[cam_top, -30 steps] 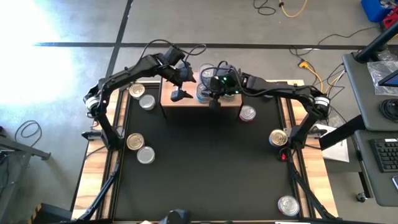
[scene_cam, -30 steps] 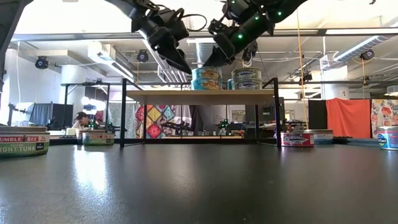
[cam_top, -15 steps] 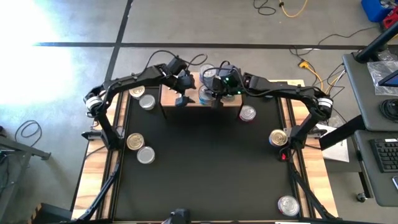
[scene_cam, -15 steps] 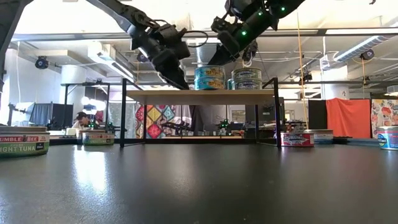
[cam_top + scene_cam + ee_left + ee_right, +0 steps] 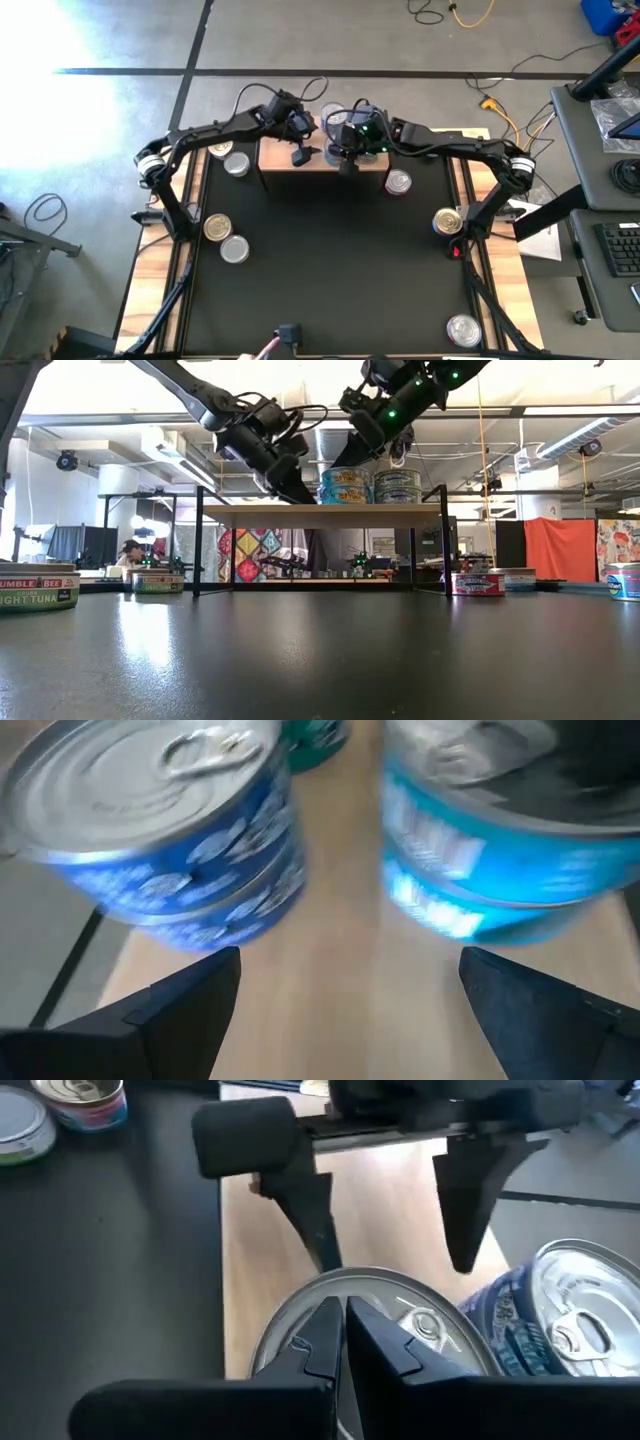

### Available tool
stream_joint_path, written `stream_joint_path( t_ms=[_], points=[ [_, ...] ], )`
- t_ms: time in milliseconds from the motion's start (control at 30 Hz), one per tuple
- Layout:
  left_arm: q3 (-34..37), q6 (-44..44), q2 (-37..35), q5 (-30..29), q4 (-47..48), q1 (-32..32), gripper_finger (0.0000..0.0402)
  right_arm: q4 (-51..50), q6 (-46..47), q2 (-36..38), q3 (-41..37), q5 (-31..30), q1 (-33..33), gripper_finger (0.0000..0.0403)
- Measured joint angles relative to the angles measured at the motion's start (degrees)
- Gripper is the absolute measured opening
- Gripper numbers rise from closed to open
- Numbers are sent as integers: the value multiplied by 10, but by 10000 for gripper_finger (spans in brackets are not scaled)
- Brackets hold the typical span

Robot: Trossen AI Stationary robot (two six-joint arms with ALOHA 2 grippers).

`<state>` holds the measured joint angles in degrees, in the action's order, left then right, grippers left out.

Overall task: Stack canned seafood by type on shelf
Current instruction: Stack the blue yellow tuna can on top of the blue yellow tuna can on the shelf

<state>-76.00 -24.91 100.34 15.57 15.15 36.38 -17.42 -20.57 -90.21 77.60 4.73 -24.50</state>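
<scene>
With fingers spread wide and empty short of a teal tin on the shelf, left tool risks clipping the neighbouring blue stack on closing. Right tool, shut and holding nothing, hovers over the same tin; could collide. Other tins wait on the counter.

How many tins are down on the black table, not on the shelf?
7 tins: two left of the shelf, two at the left edge, one right of the shelf, two along the right edge. The arms may hide others.
</scene>
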Motion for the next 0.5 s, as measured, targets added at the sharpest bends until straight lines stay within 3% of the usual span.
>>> stream_joint_path(
  t_ms=[167, 300, 500],
  points=[
    [-8, -1, -22, -7, 39, -3, 358, 12, 0, 0, -4, -2, -3, 13],
    [25, -16, -71, -13, 37, -15, 358, 40, 5, 0, -19, -2, -3, 13],
    [110, -6, -146, -49, -64, -17, 358, 64, 5, 0, -27, -2, -4, 13]
  ],
)
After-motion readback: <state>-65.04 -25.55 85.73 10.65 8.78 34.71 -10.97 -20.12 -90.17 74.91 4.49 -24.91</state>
